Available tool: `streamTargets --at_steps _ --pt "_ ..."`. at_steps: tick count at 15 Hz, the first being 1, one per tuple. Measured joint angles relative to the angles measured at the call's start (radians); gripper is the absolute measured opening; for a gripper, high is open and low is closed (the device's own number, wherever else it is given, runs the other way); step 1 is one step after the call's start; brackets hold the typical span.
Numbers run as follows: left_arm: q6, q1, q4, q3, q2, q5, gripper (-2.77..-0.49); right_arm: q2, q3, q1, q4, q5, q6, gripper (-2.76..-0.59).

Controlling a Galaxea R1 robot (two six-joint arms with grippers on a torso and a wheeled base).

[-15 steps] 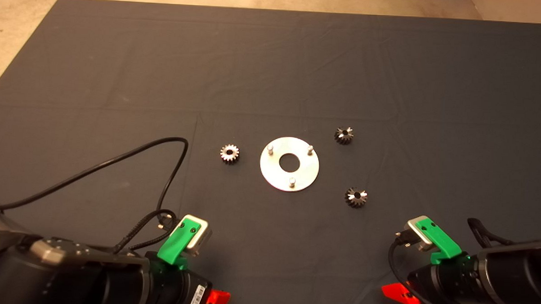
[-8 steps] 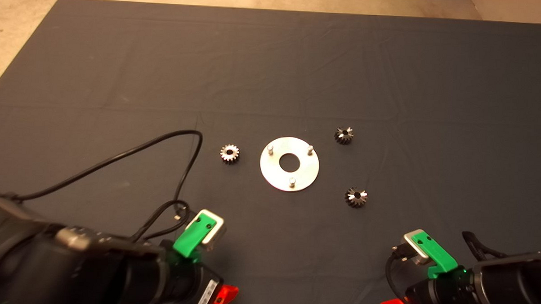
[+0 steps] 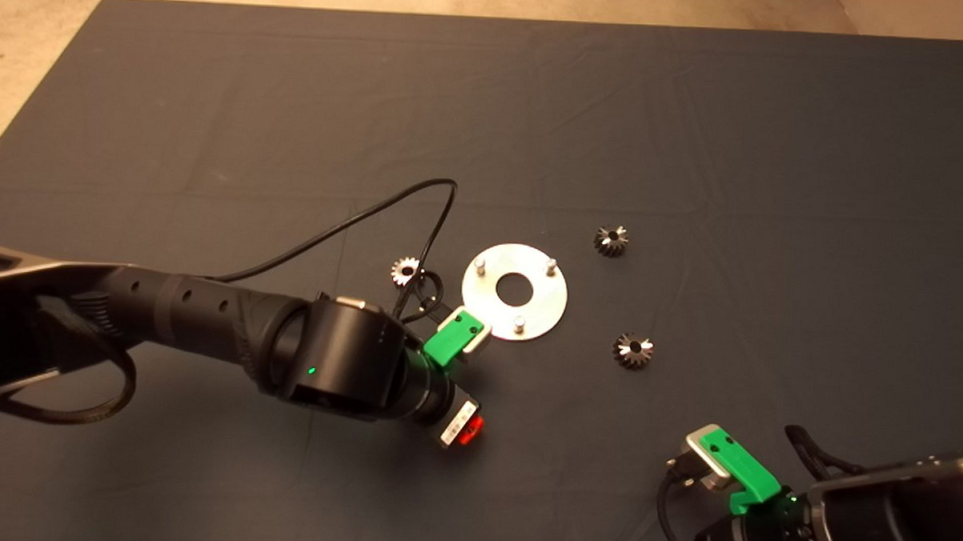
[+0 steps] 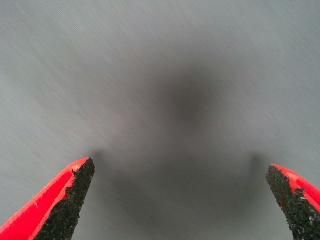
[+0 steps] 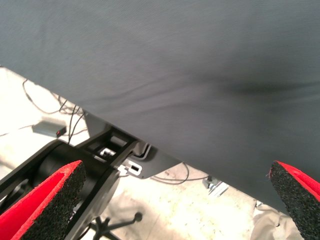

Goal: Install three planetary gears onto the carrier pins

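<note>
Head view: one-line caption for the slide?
Left gripper open above the mat near the pinned disc; three gears uninstalled.

planetary gears: 3, one left of the disc [image 3: 405, 271], one upper right [image 3: 611, 241], one lower right [image 3: 632, 350] | carrier pins: 3, upper left [image 3: 480, 264], upper right [image 3: 551, 266], lower [image 3: 519, 324] | disc [image 3: 545, 297]: 1 | pincers: 2, left pincer [image 4: 182, 200], right pincer [image 5: 175, 200] | dark mat [image 3: 694, 134]: 1
</note>
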Motion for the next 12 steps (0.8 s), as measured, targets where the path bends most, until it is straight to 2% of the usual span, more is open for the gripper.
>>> streamTargets --at_steps 1,3,5,8,10,12 --pt "0.023 -0.02 -0.029 -0.02 0.005 0.001 -0.77 0.011 -0.009 -0.006 0.0 0.0 0.0 -0.6" --pt "0.065 -0.082 -0.086 -0.057 0.014 0.001 -0.77 0.022 -0.029 -0.017 -0.001 -0.001 0.0 -0.6" --pt "0.116 -0.128 -0.124 -0.097 0.021 0.0 -0.77 0.028 -0.041 -0.026 -0.001 -0.001 0.0 -0.61" --pt "0.17 -0.145 -0.172 -0.142 0.029 0.002 -0.77 0.032 -0.051 -0.034 -0.001 -0.001 0.0 -0.6" --pt "0.185 -0.165 -0.186 -0.157 0.036 0.002 -0.77 0.033 -0.055 -0.036 -0.001 -0.001 0.0 -0.6" --pt "0.211 -0.173 -0.194 -0.169 0.047 0.0 -0.77 0.033 -0.055 -0.041 -0.001 -0.001 0.0 -0.6"
